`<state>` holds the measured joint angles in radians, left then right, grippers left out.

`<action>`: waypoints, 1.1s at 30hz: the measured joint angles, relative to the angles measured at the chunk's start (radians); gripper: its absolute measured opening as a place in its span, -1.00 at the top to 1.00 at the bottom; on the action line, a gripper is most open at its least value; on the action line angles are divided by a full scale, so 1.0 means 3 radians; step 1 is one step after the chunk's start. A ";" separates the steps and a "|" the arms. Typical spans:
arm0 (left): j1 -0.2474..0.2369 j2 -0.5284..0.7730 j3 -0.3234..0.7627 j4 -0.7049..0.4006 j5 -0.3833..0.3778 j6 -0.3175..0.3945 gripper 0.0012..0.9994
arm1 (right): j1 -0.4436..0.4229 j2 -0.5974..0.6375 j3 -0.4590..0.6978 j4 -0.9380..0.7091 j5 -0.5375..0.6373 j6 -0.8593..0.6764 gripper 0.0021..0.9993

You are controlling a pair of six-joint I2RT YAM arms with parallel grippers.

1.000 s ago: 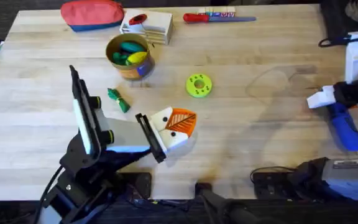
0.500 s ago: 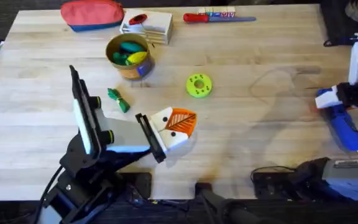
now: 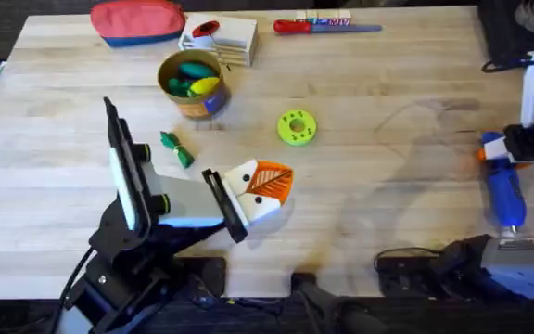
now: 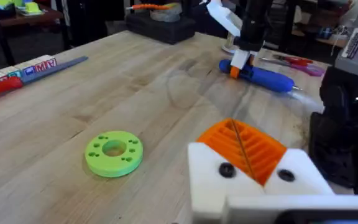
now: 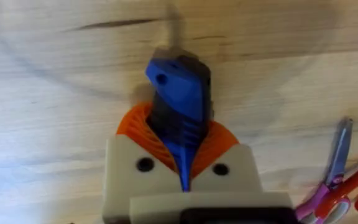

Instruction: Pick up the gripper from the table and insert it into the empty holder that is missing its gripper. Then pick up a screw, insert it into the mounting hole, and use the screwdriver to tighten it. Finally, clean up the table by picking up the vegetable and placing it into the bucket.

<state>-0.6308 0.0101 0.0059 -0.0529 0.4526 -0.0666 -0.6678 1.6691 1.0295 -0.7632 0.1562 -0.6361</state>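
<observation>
My left gripper [image 3: 265,188] is held well above the table's middle, shut, its two orange ribbed tips [image 4: 244,146] pressed together with nothing between them. Both tips sit in white holder blocks [image 4: 207,174], each showing a dark screw head [image 4: 225,169]. At the right edge my right gripper [image 3: 495,148] is shut on the rear end of the blue screwdriver [image 3: 506,193], seen between the orange pads [image 5: 138,121] in the right wrist view as a blue body [image 5: 179,93]. The green vegetable [image 3: 176,148] lies left of centre. The gold bucket [image 3: 193,85] stands behind it, holding toy items.
A lime-green disc [image 3: 297,127] with a hole lies in front of my left gripper. A red-handled file [image 3: 327,26], a white box [image 3: 219,37] and a red pouch [image 3: 137,20] line the far edge. Red-handled pliers [image 5: 347,183] lie beside my right gripper.
My right gripper has drifted right with the blue screwdriver, which has swung from slanting to nearly straight toward the near edge. The left arm has not moved.
</observation>
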 joint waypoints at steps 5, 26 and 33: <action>0.0000 0.0000 0.0000 -0.0001 0.0000 0.0000 0.99 | 0.0018 -0.0001 0.0035 -0.0051 0.0045 0.0080 0.99; 0.0000 0.0000 0.0000 0.0000 0.0000 0.0000 0.99 | 0.0595 -0.1959 0.0296 0.0173 -0.0832 0.1210 0.99; 0.0000 0.0000 0.0000 -0.0001 0.0000 0.0000 0.99 | 0.1196 -0.2664 0.0256 0.0444 -0.1144 0.1570 0.99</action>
<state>-0.6308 0.0101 0.0059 -0.0532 0.4526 -0.0666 -0.3089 0.8700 1.1063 -0.6299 -0.1869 -0.1650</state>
